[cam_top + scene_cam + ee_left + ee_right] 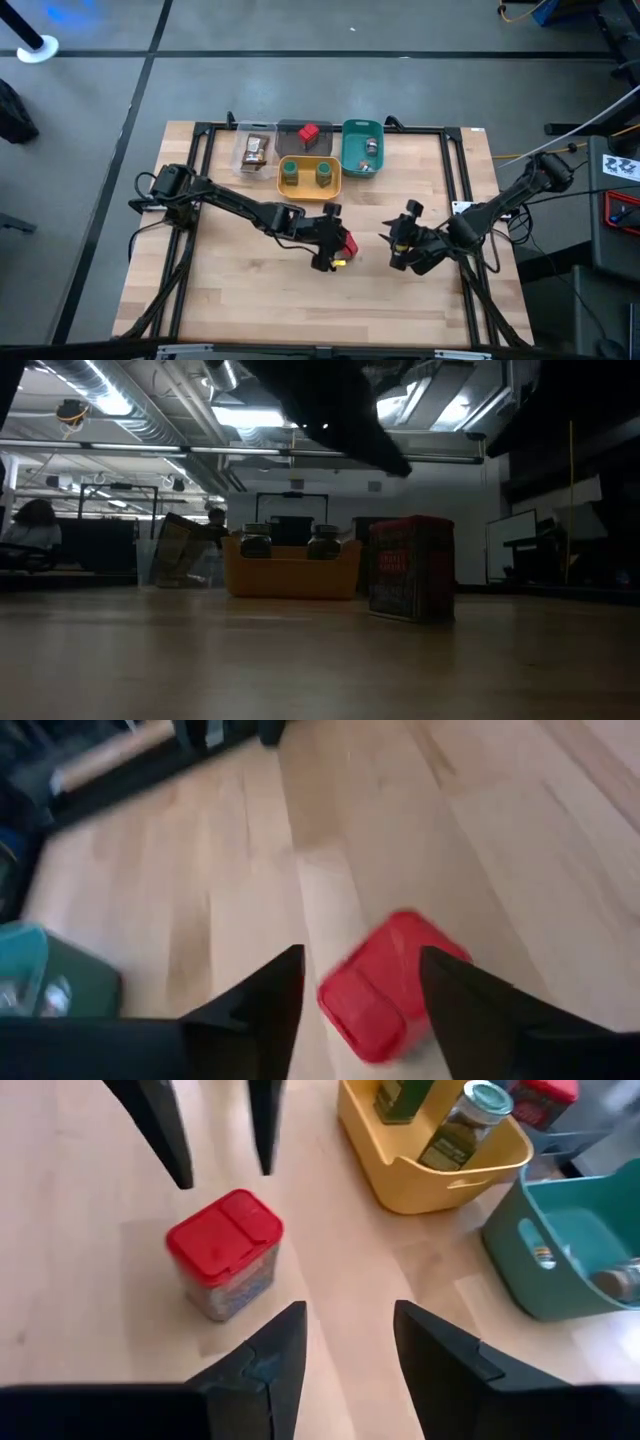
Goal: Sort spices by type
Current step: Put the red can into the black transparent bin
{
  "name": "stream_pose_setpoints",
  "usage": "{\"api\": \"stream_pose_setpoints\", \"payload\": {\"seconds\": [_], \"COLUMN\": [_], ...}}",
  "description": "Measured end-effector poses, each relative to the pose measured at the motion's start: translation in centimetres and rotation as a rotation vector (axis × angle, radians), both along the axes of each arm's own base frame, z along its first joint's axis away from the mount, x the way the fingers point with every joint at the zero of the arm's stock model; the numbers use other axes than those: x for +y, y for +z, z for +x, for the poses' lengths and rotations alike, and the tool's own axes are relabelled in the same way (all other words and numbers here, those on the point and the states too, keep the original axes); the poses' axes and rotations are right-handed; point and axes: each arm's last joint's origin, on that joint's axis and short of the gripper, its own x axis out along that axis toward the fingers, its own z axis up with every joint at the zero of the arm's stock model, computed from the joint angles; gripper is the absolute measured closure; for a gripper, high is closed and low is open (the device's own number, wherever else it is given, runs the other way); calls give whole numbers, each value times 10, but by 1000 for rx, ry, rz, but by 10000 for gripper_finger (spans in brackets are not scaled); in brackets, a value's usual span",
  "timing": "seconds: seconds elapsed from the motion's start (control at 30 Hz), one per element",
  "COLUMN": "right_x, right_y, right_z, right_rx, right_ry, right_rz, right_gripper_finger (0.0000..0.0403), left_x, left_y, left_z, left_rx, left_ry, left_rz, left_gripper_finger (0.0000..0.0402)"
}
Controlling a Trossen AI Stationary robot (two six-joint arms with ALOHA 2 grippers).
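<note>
Fig.: mid-worktop. Red box (pixel 224 1252) stands upright on the worktop (pixel 240 290), well apart from the trays at the far edge. Left tool (pixel 360 995) hangs just above it, fingers parted either side of the lid, not gripping. Right tool (pixel 345 1345) waits nearby, fingers apart, holding nothing. Yellow tray (pixel 309 186) has two jars; grey tray (pixel 298 131) w/ another red box is prob. the target. To do well: lower squarely, close on flat sides below the lid, lift straight up.

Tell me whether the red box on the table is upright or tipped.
Upright: the red box stands on its base on the table, red lid facing up, and the low view shows it vertical.
</note>
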Motion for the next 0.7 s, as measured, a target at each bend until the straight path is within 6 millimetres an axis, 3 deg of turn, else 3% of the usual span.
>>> {"api": "stream_pose_setpoints", "payload": {"seconds": [0.2, 0.5, 0.7], "right_x": [-2, -2, -2], "right_y": [7, 6, 6], "right_z": [-5, -7, -7], "right_rx": [0, 27, 37], "right_ry": [26, 46, 58], "right_rz": [50, 71, 89], "right_gripper_finger": [249, 249, 249], "left_x": [7, 22, 38], "left_y": [3, 2, 2], "left_z": [8, 11, 13], "left_rx": [-72, -51, -56], "left_ry": [-54, -322, -360], "left_rz": [36, -16, -33], "left_gripper_finger": [188, 197, 198]}}
